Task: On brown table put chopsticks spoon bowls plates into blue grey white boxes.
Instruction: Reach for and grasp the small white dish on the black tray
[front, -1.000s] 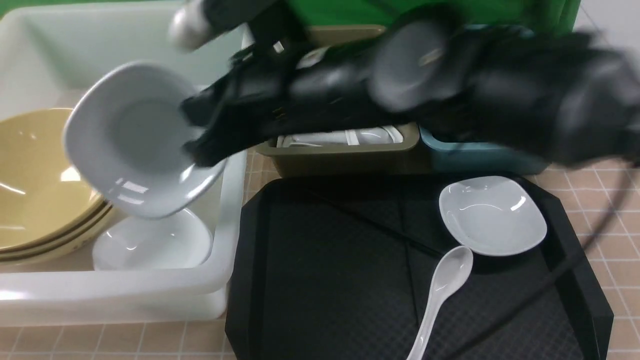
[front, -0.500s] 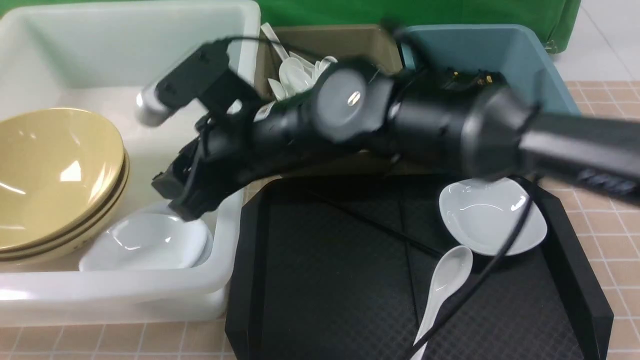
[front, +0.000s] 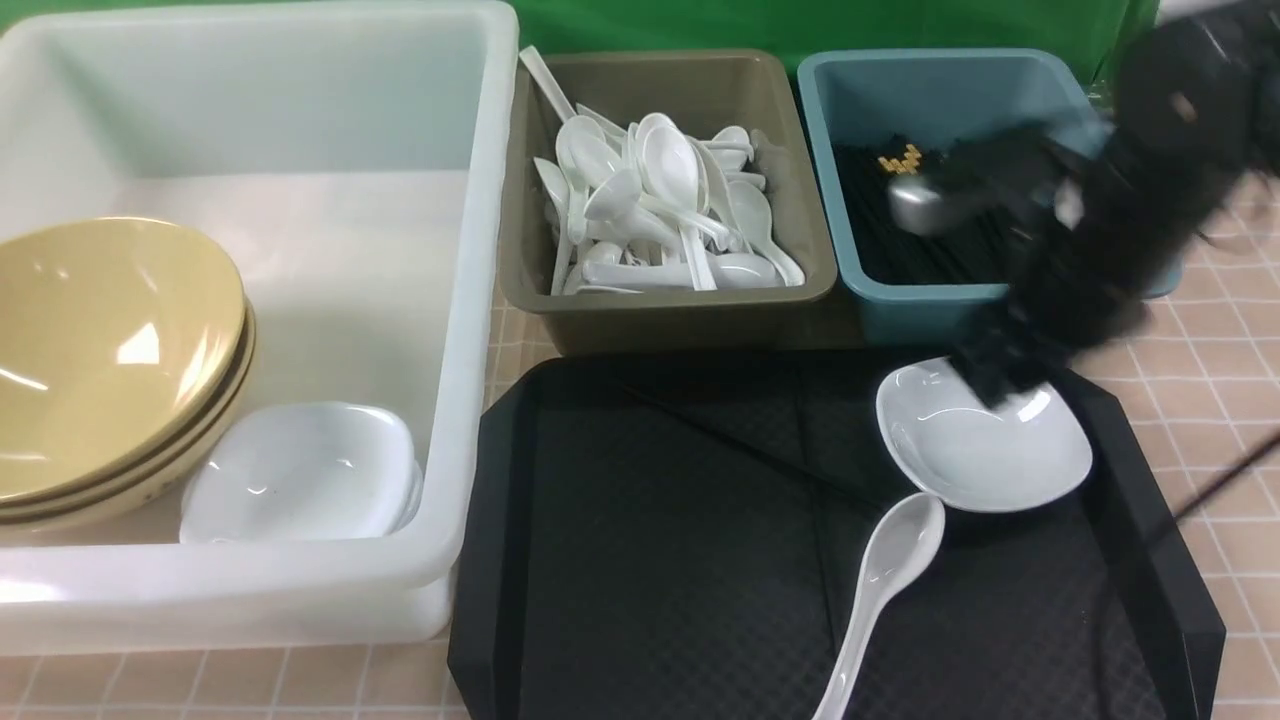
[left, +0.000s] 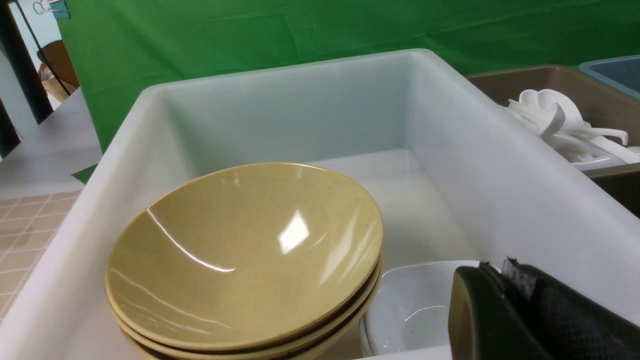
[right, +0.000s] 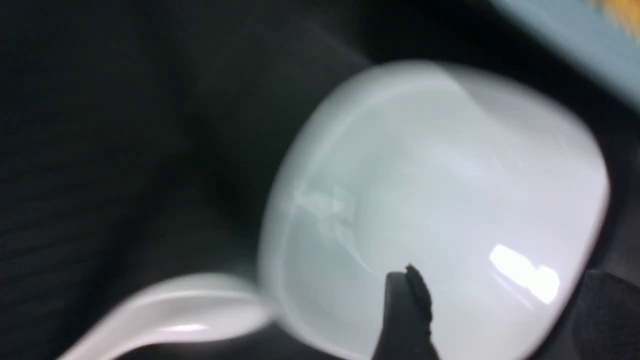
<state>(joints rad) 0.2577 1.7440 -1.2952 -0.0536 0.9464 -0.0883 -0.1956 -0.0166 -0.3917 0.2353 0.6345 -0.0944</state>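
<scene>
Translucent white plastic: the big white box (front: 470, 300) stands at left on the table (front: 1235, 400), which is peach-brown with a small square grid. Inside are nested glossy mustard bowls (front: 110, 340), round and deep. Beside them are stacked white rounded-square plates (front: 300, 470). The olive grey box (front: 680, 315) holds a heap of glossy white spoons (front: 660, 200). The teal blue box (front: 900, 310) holds thin black chopsticks (front: 935, 255), gold ends showing. A black textured tray (front: 650, 560) with cut corners carries one plate (front: 985, 455) and one spoon (front: 880, 580), scoop just beside the plate's near rim. The right gripper (front: 1000, 385) is blurred, over the plate's far edge.

Left wrist: speckled bowls (left: 240, 255), three rims visible, with plates (left: 415, 305) tucked against them in the white box (left: 500, 165). Left gripper (left: 492, 280): black fingers pressed together, nothing between.

Right wrist: heavy blur. The plate (right: 435, 200) sits on the tray (right: 125, 150), with the spoon (right: 185, 310) scoop at its rim; touching or not, cannot tell. Right gripper (right: 505, 320): jaws wide apart above the plate, holding nothing.
</scene>
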